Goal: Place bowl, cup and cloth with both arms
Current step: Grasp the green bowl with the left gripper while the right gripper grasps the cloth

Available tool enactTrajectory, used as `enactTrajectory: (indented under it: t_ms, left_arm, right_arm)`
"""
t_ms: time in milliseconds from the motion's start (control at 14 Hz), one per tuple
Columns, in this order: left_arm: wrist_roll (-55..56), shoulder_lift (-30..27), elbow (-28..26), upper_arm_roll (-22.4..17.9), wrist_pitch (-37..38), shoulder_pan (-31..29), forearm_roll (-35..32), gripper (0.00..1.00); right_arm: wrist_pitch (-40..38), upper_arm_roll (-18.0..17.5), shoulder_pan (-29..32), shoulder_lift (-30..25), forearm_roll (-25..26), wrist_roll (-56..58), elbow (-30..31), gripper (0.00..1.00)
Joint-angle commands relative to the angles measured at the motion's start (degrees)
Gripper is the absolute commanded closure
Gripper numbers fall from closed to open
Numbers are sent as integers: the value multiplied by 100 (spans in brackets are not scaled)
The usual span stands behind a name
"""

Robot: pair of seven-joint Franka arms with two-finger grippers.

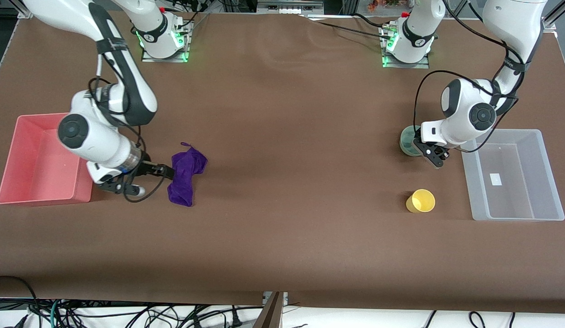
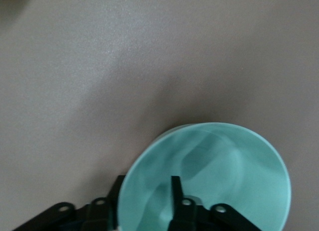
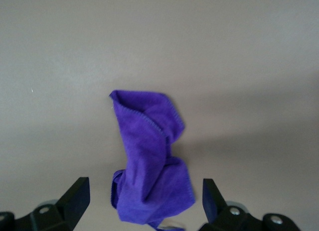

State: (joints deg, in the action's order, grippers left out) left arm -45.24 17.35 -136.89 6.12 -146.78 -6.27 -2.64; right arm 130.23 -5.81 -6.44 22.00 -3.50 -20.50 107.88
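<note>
Left gripper (image 1: 432,157) lowered, fingers astride rim of pale sage-green round bowl (image 2: 214,176). Right gripper (image 3: 144,198) raised, spread wide; wrinkled purple cloth (image 3: 149,166) between fingers, at 12 o'clock.

A pink bin (image 1: 38,159) sits at the left edge of the frame, at mid-height, on the brown table cover (image 1: 287,136). A clear plastic bin (image 1: 512,175) sits at the right edge, with a small white label (image 1: 495,179) on its floor. Along the bottom of the frame, black cables (image 1: 127,314) lie tangled below the table's edge.
</note>
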Motion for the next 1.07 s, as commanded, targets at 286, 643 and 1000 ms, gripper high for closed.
enactTrajectory:
  t_ms: [286,643,1000]
  left_arm:
    - [-845,-547,153,3,428,-164,-114,100]
    - [-1161,-681,2241,-50,3424,-479,-114,100]
    - [-1864,-58,3421,-59,3736,-1401,-983,100]
  right_arm:
    - [82,-175,3,260,34,-130,269,0]
    - [309,-175,-15,656,42,-50,242,0]
    - [601,-175,-137,850,16,-138,260,100]
